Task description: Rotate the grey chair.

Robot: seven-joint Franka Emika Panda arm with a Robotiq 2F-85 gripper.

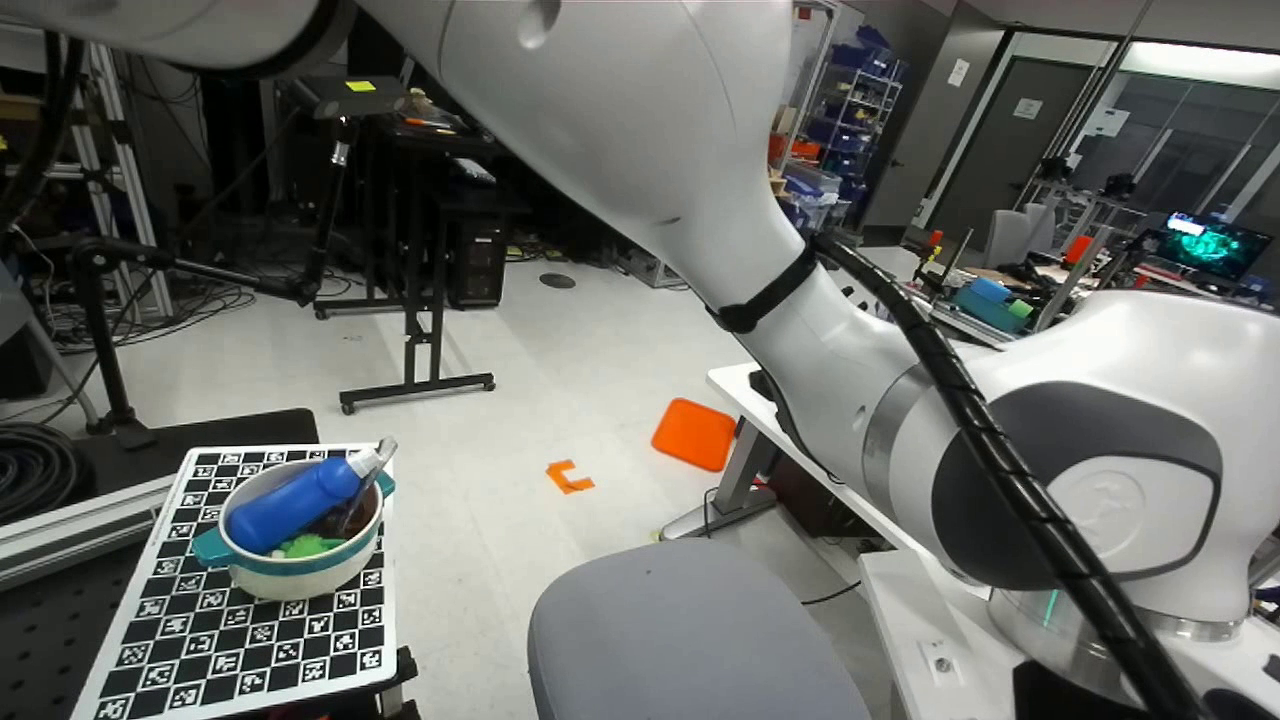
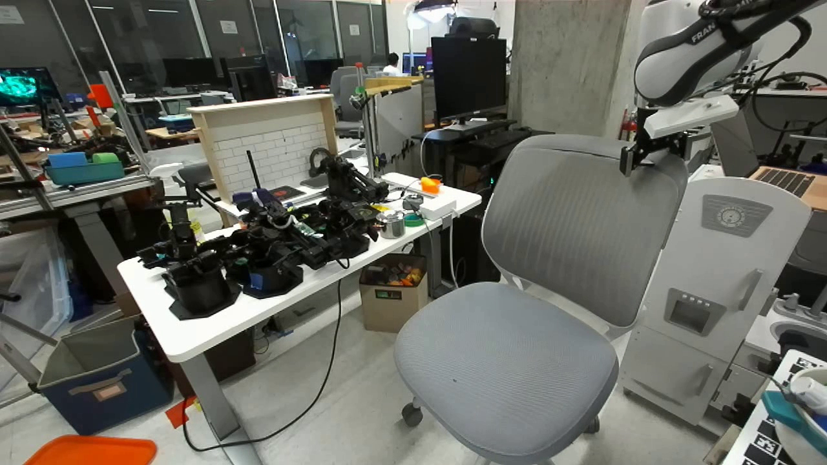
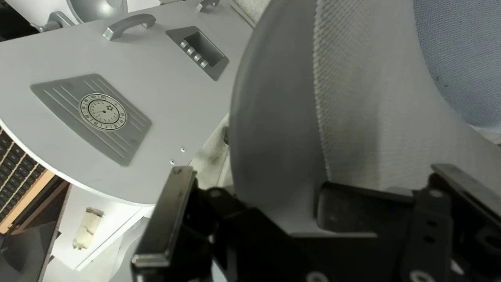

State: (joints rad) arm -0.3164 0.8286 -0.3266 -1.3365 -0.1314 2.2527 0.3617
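By the top corner of the chair (image 2: 517, 342), you have the gripper (image 2: 654, 155) spread wide, its fingers (image 2: 627, 161) well apart. In the wrist view the rim of the backrest (image 2: 575, 219) shows between them, with a finger over the mesh face and its mate out past the edge; you cannot tell whether either touches. The chair stands upright on its casters (image 2: 412, 414) between the desk (image 2: 194, 339) and the cabinet (image 2: 717, 258), and you see its seat (image 1: 690, 640) at the bottom of an exterior view too. Above it there, your arm (image 1: 640, 120) crosses the upper part of the frame.

Near the cabinet's top, you see an open laptop (image 2: 785, 181); the cabinet's dial (image 3: 103, 111) shows beside the backrest in the wrist view. Small black arms (image 2: 316, 253) crowd the desk, and a tan bin (image 2: 387, 316) stands on the floor near it. In an exterior view you also find a pot (image 1: 310, 580) on a checkered board (image 1: 230, 640), with a blue bottle (image 1: 290, 505) lying tilted in it, clear tip jutting over the rim. A flat orange panel (image 1: 693, 434) lies on the floor in both exterior views.
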